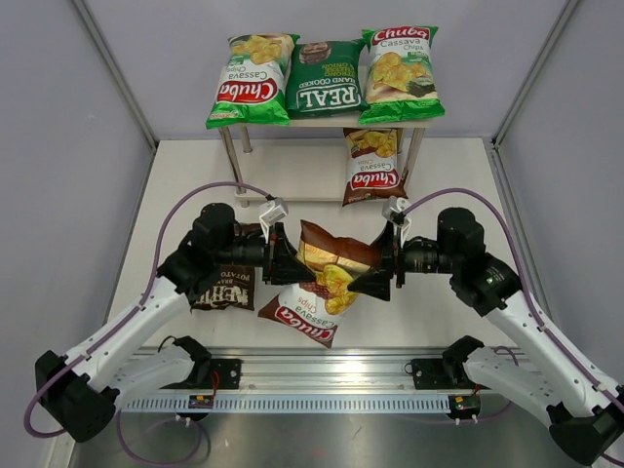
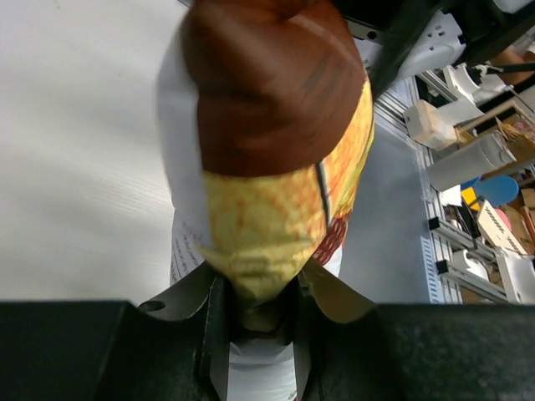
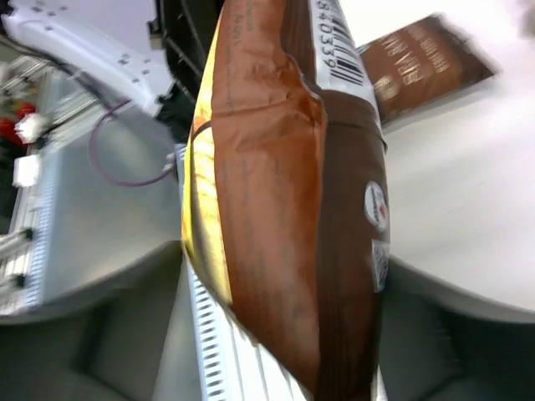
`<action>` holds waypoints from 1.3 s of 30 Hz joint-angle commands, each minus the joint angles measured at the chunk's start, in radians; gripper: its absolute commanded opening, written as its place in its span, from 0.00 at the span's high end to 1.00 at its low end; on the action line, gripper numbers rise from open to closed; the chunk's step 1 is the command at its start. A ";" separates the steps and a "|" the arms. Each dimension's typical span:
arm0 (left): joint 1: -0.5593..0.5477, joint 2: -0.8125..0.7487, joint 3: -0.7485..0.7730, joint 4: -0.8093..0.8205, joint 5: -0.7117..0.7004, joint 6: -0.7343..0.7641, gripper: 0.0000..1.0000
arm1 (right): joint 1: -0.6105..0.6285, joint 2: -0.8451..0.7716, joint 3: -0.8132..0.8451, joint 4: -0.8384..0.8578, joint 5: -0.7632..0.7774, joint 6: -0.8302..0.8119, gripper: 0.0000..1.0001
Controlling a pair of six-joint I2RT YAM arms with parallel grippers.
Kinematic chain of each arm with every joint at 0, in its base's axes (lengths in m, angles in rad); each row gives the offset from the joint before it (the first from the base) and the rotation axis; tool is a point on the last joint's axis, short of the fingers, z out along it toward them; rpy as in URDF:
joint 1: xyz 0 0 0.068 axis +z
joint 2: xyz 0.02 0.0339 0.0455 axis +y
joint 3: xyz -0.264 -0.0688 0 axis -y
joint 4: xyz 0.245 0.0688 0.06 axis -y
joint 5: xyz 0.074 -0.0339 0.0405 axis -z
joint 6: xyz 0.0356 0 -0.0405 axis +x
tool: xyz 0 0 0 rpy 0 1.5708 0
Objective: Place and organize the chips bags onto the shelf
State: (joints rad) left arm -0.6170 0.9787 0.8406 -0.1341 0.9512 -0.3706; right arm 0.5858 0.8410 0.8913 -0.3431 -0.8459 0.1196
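Observation:
My left gripper holds one brown Chuba bag [image 1: 330, 278], lifted above the table in front of the shelf [image 1: 330, 123]. My left gripper [image 1: 290, 255] is shut on its left end, and the bag fills the left wrist view [image 2: 267, 125] with the jaws pinching its yellow end [image 2: 259, 309]. My right gripper [image 1: 386, 265] is open at its right end, and the bag stands edge-on between the fingers in the right wrist view [image 3: 284, 209]. The top tier carries a light-green Chuba [image 1: 249, 78], a dark-green REAL [image 1: 325, 80] and a second light-green Chuba [image 1: 398, 73]. A second brown Chuba [image 1: 373, 166] sits at the lower tier's right side.
The dark-brown Kettle bag [image 1: 224, 288] lies flat on the table under my left arm; it also shows in the right wrist view [image 3: 426, 58]. Grey walls close in the table on the left, right and back. A metal rail [image 1: 331, 375] runs along the near edge.

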 commanded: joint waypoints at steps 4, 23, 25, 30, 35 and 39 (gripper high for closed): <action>-0.013 -0.133 -0.026 0.068 -0.294 -0.073 0.98 | 0.014 -0.121 -0.021 0.133 0.291 0.096 0.01; -0.004 -0.449 -0.018 0.337 -0.948 -0.580 0.90 | 0.025 -0.205 -0.489 1.073 0.292 0.881 0.00; -0.004 -0.463 -0.091 0.460 -0.982 -0.670 0.91 | 0.054 -0.139 -0.540 1.185 0.317 0.922 0.01; -0.004 -0.423 -0.143 0.599 -0.965 -0.786 0.92 | 0.209 0.008 -0.557 1.404 0.428 0.862 0.01; -0.004 -0.362 -0.152 0.677 -0.881 -0.881 0.92 | 0.345 0.111 -0.529 1.559 0.563 0.782 0.00; -0.004 -0.344 -0.224 0.754 -0.845 -0.970 0.92 | 0.388 0.177 -0.522 1.656 0.738 0.773 0.01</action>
State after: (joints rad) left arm -0.6239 0.6376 0.6491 0.4126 0.0654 -1.2247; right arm 0.9459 0.9909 0.3279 1.1225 -0.2779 0.9375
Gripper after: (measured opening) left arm 0.264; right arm 0.993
